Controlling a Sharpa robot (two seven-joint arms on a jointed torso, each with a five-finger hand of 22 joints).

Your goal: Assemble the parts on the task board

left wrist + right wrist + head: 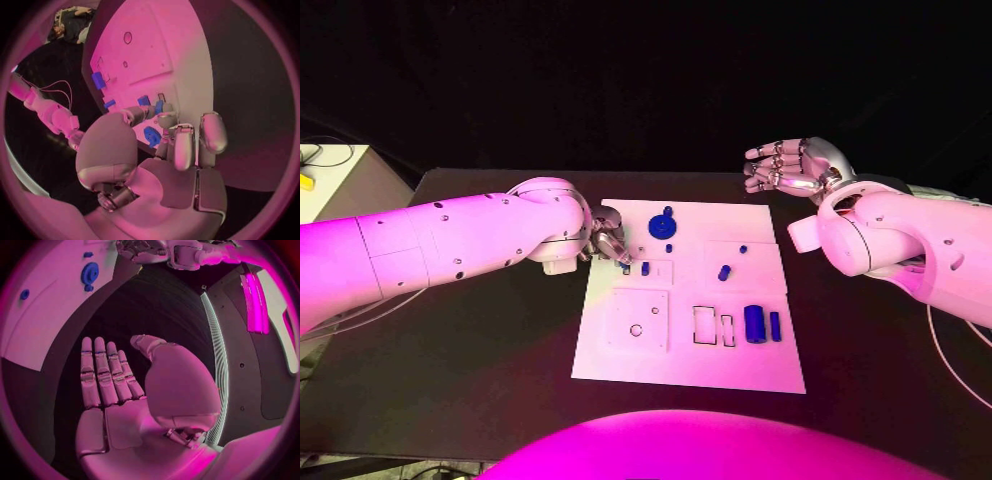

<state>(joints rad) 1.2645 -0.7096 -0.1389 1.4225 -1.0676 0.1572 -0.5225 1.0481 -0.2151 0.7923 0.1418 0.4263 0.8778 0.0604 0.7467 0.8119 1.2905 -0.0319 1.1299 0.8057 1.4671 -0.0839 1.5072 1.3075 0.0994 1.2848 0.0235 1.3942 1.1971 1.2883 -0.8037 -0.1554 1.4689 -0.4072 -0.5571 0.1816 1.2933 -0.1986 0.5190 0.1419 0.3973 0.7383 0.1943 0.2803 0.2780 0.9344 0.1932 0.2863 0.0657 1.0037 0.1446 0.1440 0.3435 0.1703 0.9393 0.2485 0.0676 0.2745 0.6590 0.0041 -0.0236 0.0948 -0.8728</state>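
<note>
Parts lie scattered over the white task board (689,375), which sits on the black desk (473,380) between the two hands. The left hand (606,240) hangs over the board's edge on its own side, fingers bent down toward a small blue peg (645,268) just beneath and beside its fingertips. In the left wrist view the fingers (185,145) curl toward the thumb (139,113), with blue pieces (150,103) close by the fingertips; whether the hand actually pinches one of them cannot be told. A round blue gear-like part (661,226) lies just beyond that hand, toward the board's far edge, and shows beneath the fingers in the left wrist view (152,136). Farther from the left hand, toward the right arm's side, lie a short blue peg (724,272) and two upright blue bars (762,324).

The right hand (795,167) is raised off the board's far corner, well apart from every part, palm open, fingers (103,372) straight and side by side, holding nothing.
</note>
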